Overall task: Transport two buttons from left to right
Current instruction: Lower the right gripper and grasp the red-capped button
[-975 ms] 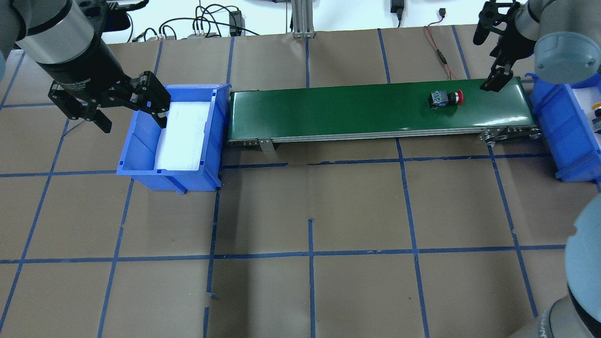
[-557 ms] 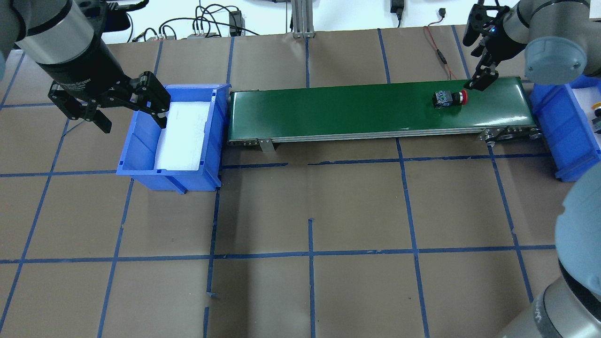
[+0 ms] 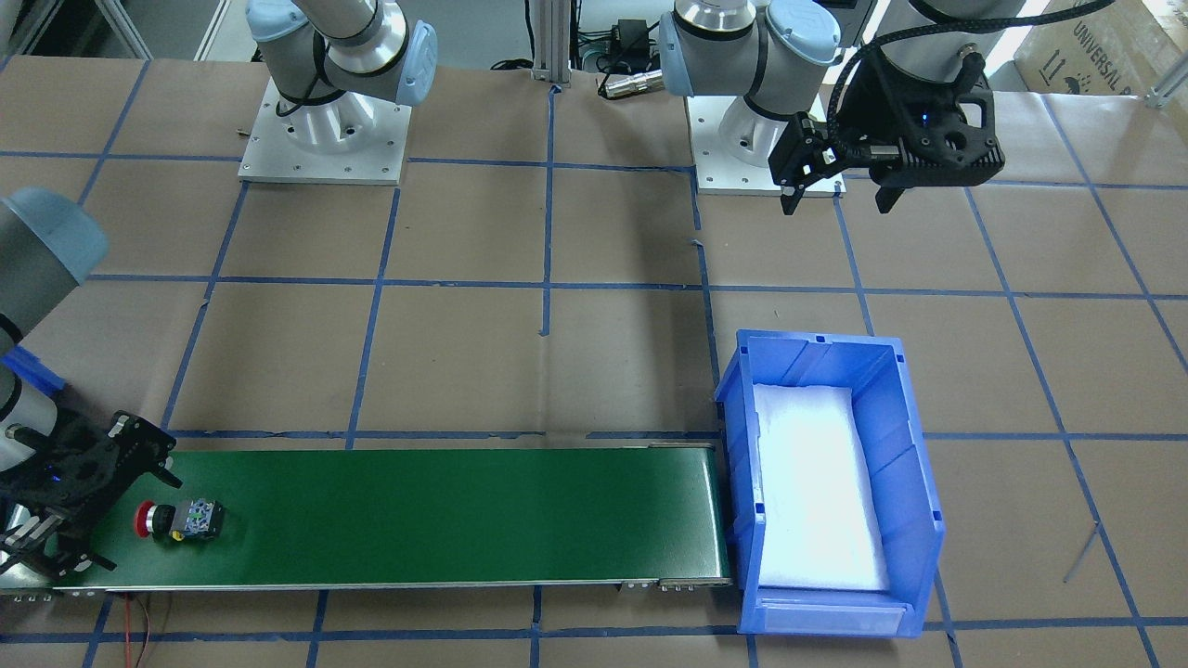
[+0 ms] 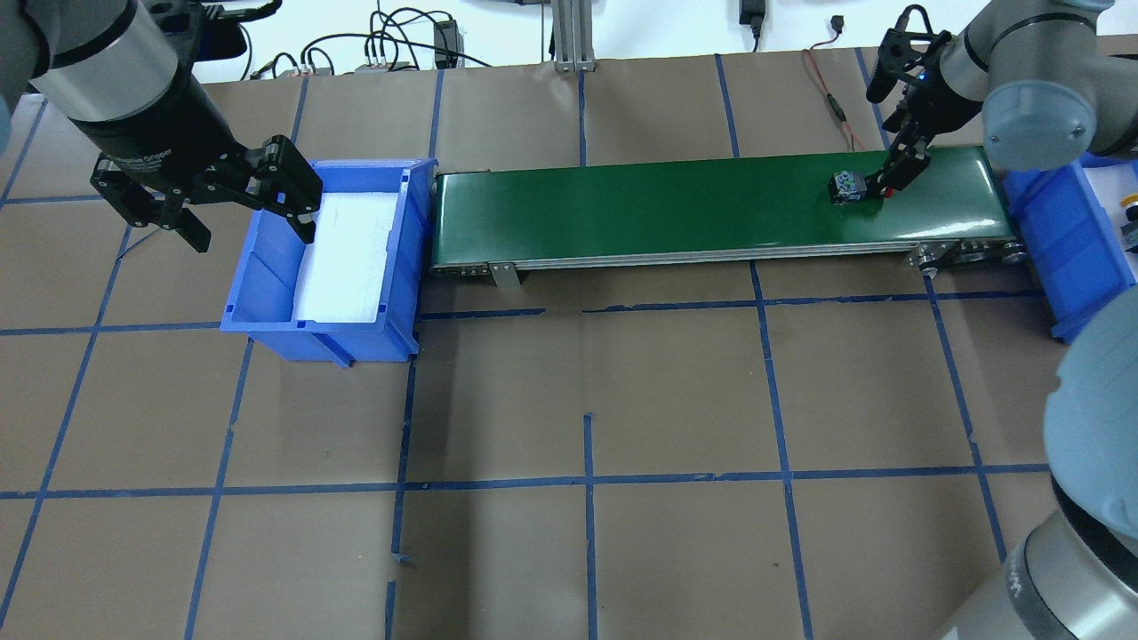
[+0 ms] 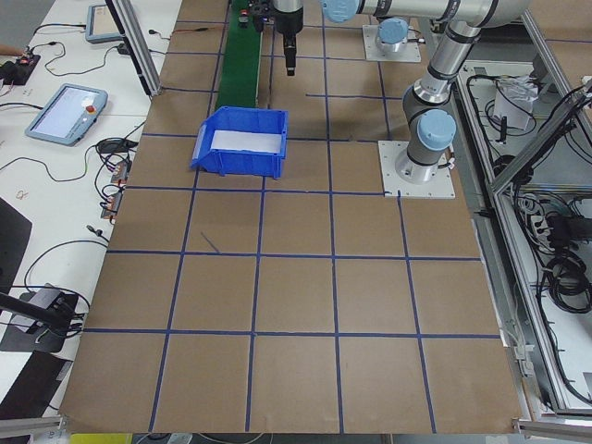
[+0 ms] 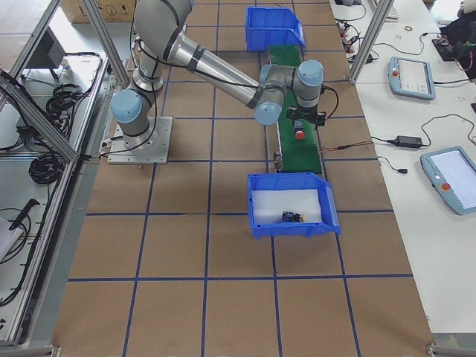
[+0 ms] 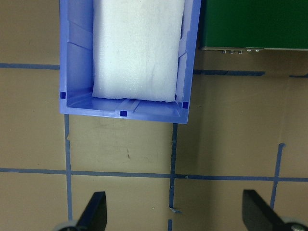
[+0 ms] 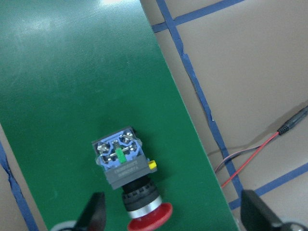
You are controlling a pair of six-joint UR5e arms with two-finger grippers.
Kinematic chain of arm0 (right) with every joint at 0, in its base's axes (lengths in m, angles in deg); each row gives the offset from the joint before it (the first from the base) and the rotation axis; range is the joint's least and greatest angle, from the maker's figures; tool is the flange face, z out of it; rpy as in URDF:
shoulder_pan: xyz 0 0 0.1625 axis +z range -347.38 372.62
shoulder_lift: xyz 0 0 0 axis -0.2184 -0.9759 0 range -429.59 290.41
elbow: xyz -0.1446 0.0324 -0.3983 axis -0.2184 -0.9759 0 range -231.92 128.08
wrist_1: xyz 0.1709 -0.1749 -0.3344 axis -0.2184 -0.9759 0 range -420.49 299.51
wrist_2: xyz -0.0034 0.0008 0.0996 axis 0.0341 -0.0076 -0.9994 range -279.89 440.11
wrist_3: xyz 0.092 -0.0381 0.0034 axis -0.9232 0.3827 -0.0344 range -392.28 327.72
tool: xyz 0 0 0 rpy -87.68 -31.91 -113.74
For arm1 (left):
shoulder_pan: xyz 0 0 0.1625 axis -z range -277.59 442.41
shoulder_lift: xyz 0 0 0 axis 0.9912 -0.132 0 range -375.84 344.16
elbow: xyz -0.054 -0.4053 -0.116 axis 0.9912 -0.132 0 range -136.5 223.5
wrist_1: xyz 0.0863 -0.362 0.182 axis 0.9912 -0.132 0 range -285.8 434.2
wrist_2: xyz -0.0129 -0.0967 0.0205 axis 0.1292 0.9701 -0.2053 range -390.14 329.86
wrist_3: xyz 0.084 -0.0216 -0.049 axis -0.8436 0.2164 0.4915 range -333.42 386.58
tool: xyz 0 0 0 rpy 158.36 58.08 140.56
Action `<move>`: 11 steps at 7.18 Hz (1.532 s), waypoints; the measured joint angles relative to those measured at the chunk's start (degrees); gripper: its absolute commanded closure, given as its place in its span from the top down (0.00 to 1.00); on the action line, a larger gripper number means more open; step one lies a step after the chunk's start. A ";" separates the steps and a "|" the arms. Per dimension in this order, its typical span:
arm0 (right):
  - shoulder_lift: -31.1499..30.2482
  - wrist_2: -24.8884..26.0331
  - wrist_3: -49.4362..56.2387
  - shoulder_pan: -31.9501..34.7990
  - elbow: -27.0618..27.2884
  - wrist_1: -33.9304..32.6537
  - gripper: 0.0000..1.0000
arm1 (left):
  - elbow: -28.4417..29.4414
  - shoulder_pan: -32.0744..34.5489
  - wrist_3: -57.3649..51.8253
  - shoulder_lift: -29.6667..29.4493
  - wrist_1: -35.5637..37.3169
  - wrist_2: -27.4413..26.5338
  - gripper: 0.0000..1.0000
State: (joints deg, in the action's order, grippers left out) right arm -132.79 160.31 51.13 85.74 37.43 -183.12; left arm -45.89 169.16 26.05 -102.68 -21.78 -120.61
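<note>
The red-capped button [image 4: 855, 187] lies on its side near the right end of the green conveyor belt [image 4: 622, 209]. It also shows in the front view [image 3: 178, 520] and the right wrist view [image 8: 129, 180]. My right gripper [image 4: 887, 133] is open and hangs just above it, with the red cap between the fingers [image 8: 95, 211]. The yellow-capped button [image 6: 290, 217] lies in the right blue bin [image 6: 256, 216]. My left gripper [image 4: 247, 227] is open and empty, held high beside the left blue bin [image 4: 267, 298], which holds only white foam.
The belt runs between the two bins. A red and black cable [image 8: 260, 142] lies on the brown table just beyond the belt's far edge. Both arm bases [image 3: 325, 139] stand on the table behind. Blue tape lines cross the table.
My right gripper has moved left and down, from the belt's right end to over the red button. The button has drifted slightly right on the belt. The left arm has not moved.
</note>
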 measured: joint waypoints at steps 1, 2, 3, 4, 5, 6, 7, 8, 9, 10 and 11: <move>-0.11 0.31 -0.45 -0.01 0.46 0.80 0.96 | -0.03 0.02 0.00 0.00 0.00 -0.01 1.00; -0.22 0.57 -0.51 -0.05 0.73 1.10 0.89 | -0.04 0.03 0.00 0.00 0.00 -0.03 1.00; -0.22 0.69 -0.48 -0.08 0.85 1.18 0.89 | -0.02 0.03 0.00 0.00 0.00 -0.05 1.00; -0.20 0.81 -0.45 -0.08 0.88 1.18 0.86 | -0.01 0.03 0.00 0.00 0.00 -0.05 1.00; -0.16 1.07 -0.43 -0.09 0.92 1.18 0.75 | 0.00 0.03 0.00 0.00 0.00 -0.05 1.00; -0.09 1.49 -0.39 -0.09 0.96 1.15 0.64 | 0.00 0.03 0.00 0.00 0.00 -0.06 1.00; -0.04 2.14 -0.37 -0.09 0.98 1.09 0.64 | 0.00 0.01 0.00 0.00 0.02 -0.04 1.00; 0.04 2.72 -0.31 -0.11 1.02 1.01 0.59 | 0.00 0.00 0.00 0.00 0.06 0.00 1.00; 0.16 3.04 -0.20 -0.14 1.05 0.91 0.43 | 0.00 0.00 0.00 0.00 0.08 0.04 1.00; 0.31 3.72 -0.09 -0.16 1.05 0.78 0.30 | 0.00 0.00 0.00 0.00 0.09 0.09 1.00; 0.47 5.07 -0.03 -0.17 0.97 0.69 0.24 | 0.00 0.00 0.00 0.00 0.09 0.13 1.00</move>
State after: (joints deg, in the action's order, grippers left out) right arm -132.33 165.38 51.10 85.57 38.41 -182.43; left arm -45.89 169.16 26.05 -102.68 -21.69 -120.48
